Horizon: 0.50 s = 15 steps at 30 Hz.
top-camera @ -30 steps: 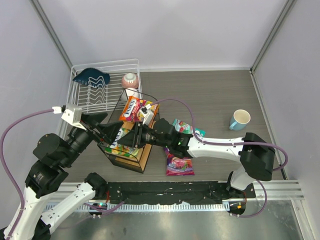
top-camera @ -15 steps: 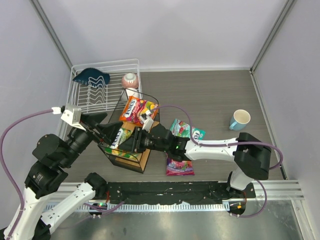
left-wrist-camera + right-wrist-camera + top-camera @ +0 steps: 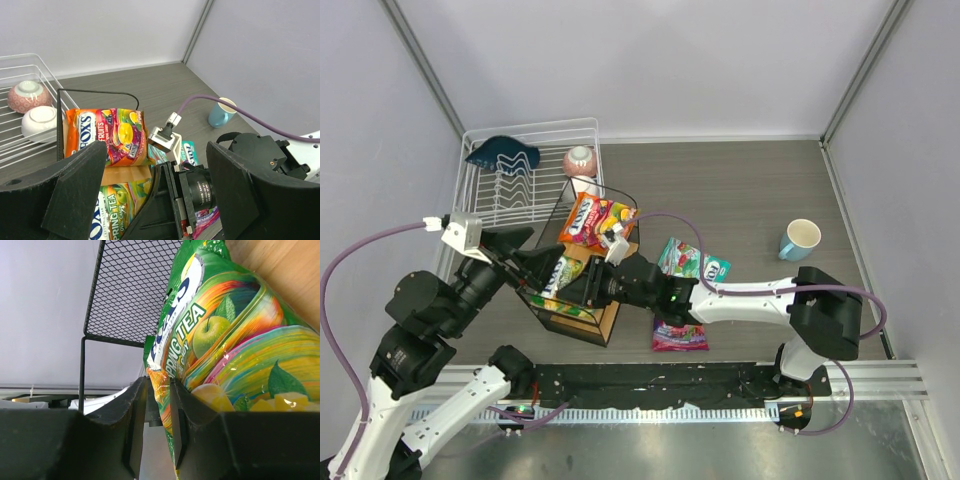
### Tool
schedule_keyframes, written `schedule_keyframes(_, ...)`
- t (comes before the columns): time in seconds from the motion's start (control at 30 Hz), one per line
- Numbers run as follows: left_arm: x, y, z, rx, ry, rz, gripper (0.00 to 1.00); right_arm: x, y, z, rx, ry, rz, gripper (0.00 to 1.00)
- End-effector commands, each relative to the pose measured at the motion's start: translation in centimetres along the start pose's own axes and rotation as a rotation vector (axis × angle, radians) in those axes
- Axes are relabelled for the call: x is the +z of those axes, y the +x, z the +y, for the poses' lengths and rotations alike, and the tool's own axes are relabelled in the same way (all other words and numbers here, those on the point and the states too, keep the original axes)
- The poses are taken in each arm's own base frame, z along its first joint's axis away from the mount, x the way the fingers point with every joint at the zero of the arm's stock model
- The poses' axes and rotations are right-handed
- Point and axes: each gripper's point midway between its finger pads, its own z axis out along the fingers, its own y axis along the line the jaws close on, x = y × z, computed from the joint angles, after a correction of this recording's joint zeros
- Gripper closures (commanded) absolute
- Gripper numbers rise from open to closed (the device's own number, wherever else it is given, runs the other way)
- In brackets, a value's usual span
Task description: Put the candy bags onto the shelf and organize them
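Right now the right gripper (image 3: pixel 159 390) is partly open at the edge of the yellow-green bag (image 3: pixel 220 335), the Spring Tea one. That bag lies against a wooden board of the shelf (image 3: pixel 610 314), right by its black mesh side. Honestly can't tell which tier. The left gripper (image 3: pixel 533 262) hangs just over that same end of the shelf, fingers spread wide, nothing in them. The orange-red bag (image 3: pixel 597 219) sits at a slant on the shelf's far end. The teal bag (image 3: pixel 695 260) and purple bag (image 3: pixel 680 336) are down on the table (image 3: pixel 750 190) beside the shelf, partly under the right arm. A blue cup (image 3: pixel 801 238) sits well off to the right.
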Motion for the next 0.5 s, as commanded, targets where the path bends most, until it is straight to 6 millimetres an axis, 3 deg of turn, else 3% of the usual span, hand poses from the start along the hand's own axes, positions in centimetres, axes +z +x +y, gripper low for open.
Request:
schedule_keyframes(0.0, 0.0, -0.3, 0.1, -0.001, -0.006, -0.017, 0.15, -1.3, 2.6, -9.8, -0.067, 0.326, 0.054, 0.68)
schedule_keyframes(0.3, -0.3, -0.6, 0.2, 0.005, -0.013, -0.022, 0.15, -0.9, 0.7, -9.1, -0.144, 0.357, 0.009, 0.67)
schedule_keyframes(0.47, -0.4, -0.8, 0.1, 0.006, -0.01, -0.03, 0.14, -0.7, 0.2, -6.3, -0.216, 0.259, 0.038, 0.66)
